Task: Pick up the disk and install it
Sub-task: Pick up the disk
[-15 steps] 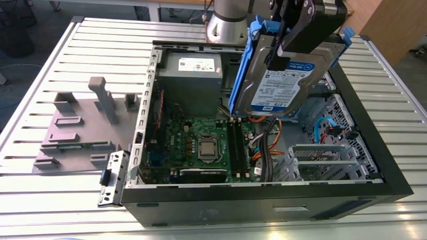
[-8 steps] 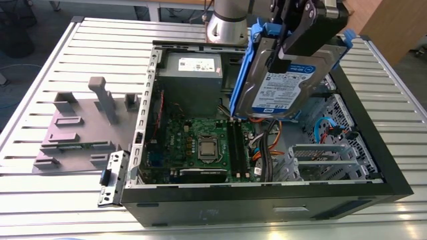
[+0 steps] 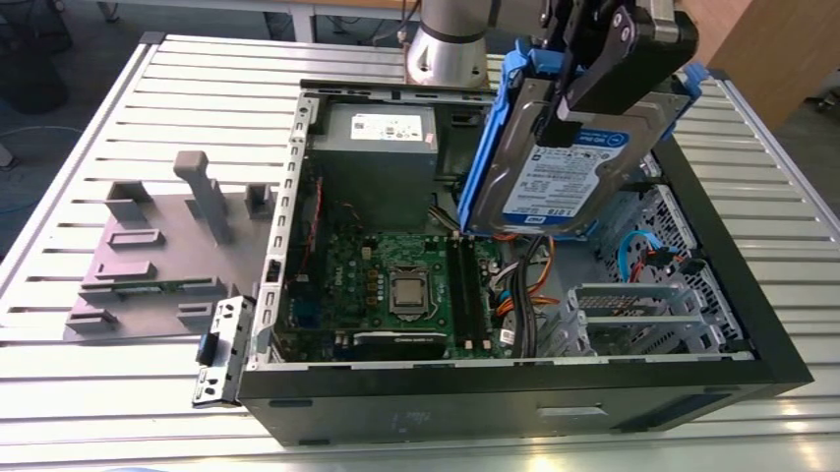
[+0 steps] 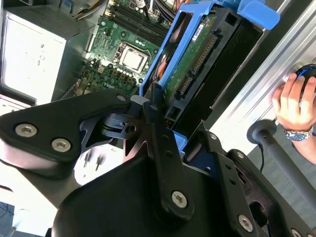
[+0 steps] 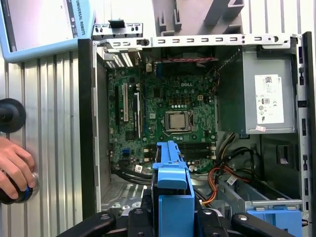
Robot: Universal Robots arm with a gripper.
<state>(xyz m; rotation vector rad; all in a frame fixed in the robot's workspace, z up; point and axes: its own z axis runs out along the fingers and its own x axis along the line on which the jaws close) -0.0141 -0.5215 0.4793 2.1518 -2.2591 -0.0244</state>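
Note:
In the exterior view the disk (image 3: 545,172), a silver drive with a white-and-blue label in a blue carrier frame (image 3: 489,138), hangs tilted on edge above the open computer case (image 3: 525,393). My black gripper (image 3: 568,116) is shut on its upper end. The disk hovers over the case's middle and the exterior view's right part, above the motherboard (image 3: 393,285) and the cables. The second wrist view shows the disk's green circuit-board underside (image 4: 195,57) between my fingers (image 4: 156,116). Its blue carrier end (image 5: 173,195) appears in the first wrist view.
A grey power supply (image 3: 374,128) sits at the case's back. A metal drive cage (image 3: 643,315) fills the exterior view's right side, with another blue carrier (image 5: 276,217) beside it. A grey fixture (image 3: 171,246) lies outside the case. A person's hand (image 5: 15,170) rests on the slatted table (image 3: 79,147).

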